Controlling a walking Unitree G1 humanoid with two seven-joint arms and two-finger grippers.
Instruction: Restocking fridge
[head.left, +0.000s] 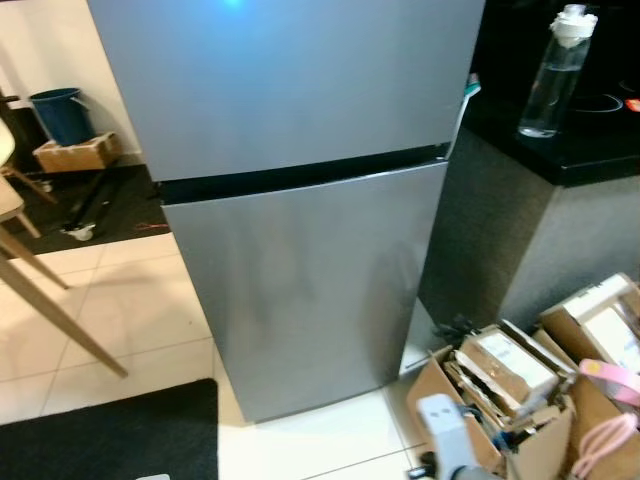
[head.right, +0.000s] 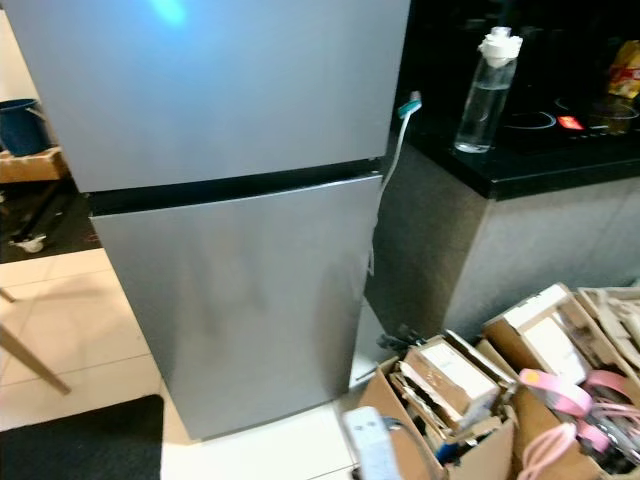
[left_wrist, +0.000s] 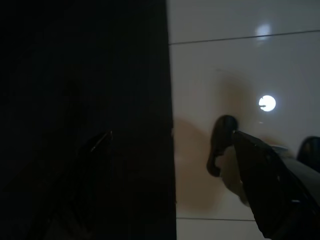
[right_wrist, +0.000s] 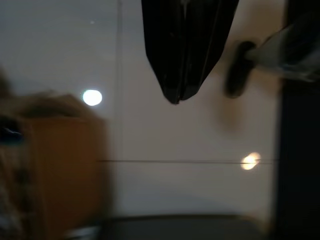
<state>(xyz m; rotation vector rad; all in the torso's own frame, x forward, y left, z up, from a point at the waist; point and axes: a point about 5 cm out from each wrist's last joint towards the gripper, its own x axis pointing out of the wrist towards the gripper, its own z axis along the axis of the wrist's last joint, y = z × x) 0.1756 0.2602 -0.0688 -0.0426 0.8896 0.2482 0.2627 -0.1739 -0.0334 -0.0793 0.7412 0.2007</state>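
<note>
The fridge (head.left: 300, 200) stands straight ahead, both doors shut. Nearest, the right gripper (right_wrist: 175, 97) hangs over pale floor tile with its fingers pressed together, holding nothing; the left gripper's (left_wrist: 220, 150) spread I cannot tell. Just right of the fridge sit cardboard boxes (head.right: 450, 400) of clutter, and beyond them a water bottle (head.left: 555, 75) on the black counter (head.left: 590, 150). Stepping closer risks kicking those boxes.

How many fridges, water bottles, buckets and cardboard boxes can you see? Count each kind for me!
Tall grey two-door fridge: 1
Clear plastic water bottle with a white cap on the black counter: 1
Dark blue bucket: 1
Brown cardboard boxes: at least 5, one by the bucket, four or more beside the fridge
Total: at least 8
</note>
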